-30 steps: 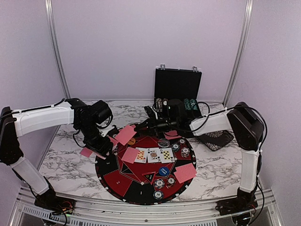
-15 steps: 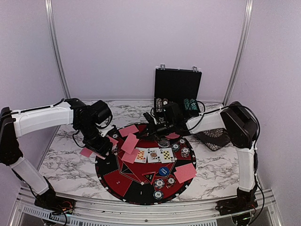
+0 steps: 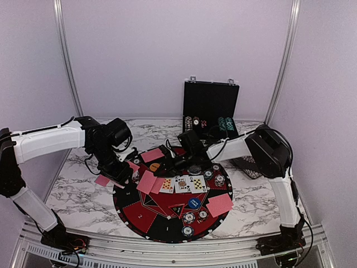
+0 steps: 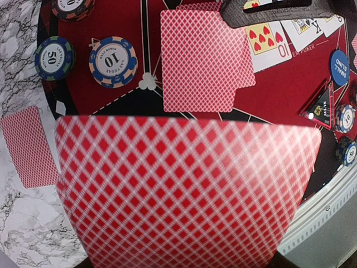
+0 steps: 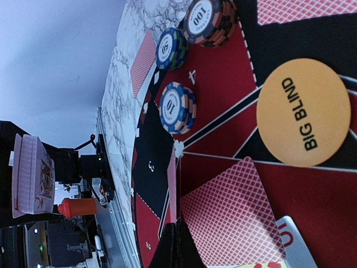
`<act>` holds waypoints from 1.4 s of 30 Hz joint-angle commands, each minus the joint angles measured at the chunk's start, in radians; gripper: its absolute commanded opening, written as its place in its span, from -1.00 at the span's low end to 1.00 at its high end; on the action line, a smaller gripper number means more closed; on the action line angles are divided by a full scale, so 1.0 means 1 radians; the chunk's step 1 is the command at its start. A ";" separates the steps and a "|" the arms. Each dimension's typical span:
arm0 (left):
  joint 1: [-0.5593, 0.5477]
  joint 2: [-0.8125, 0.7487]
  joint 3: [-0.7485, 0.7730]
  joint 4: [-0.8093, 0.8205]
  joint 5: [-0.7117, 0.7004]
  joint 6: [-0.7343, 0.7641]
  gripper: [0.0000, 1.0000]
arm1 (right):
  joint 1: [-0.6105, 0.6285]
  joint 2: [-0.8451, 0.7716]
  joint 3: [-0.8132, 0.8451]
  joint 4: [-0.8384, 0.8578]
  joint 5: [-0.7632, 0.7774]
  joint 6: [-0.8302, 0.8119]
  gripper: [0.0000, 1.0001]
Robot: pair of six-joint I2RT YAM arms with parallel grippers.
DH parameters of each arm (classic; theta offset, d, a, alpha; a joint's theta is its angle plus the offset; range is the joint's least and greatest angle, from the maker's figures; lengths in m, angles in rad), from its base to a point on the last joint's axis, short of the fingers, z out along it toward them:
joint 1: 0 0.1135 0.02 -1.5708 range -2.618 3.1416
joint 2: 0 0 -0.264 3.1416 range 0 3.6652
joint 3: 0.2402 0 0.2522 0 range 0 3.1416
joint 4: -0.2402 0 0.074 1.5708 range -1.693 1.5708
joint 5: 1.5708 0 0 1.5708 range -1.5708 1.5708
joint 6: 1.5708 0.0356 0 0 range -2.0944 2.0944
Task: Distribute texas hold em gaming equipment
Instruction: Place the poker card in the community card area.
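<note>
Filling the middle of the top view, the round mat (image 3: 145,215) nearly meets the front rail (image 3: 167,246), leaving bare marble worktop (image 3: 78,195) at lower left and lower right, while the open case (image 3: 211,100) closes off the back edge. The left pincer (image 3: 114,174), over the mat's left rim, is clamped on a deck (image 4: 184,190) of red-backed cards; the right pincer (image 3: 169,166) is clenched on one red-backed card (image 3: 146,182), just left of the three face-up cards (image 3: 182,183). A second earlier that card hung higher, near the mat's upper-left rim; the left arm has not moved.
</note>
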State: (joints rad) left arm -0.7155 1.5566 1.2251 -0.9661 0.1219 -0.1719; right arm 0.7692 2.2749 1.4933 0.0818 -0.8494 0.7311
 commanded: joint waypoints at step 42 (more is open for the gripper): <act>0.001 -0.026 -0.015 0.013 0.006 0.001 -0.07 | 0.057 -0.012 0.161 -0.269 0.302 -0.159 -0.33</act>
State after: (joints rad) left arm -0.7155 1.5562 1.2194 -0.9649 0.1223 -0.1719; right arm 0.8154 2.2997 1.6188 -0.1677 -0.5781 0.5903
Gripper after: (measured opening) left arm 0.658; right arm 0.313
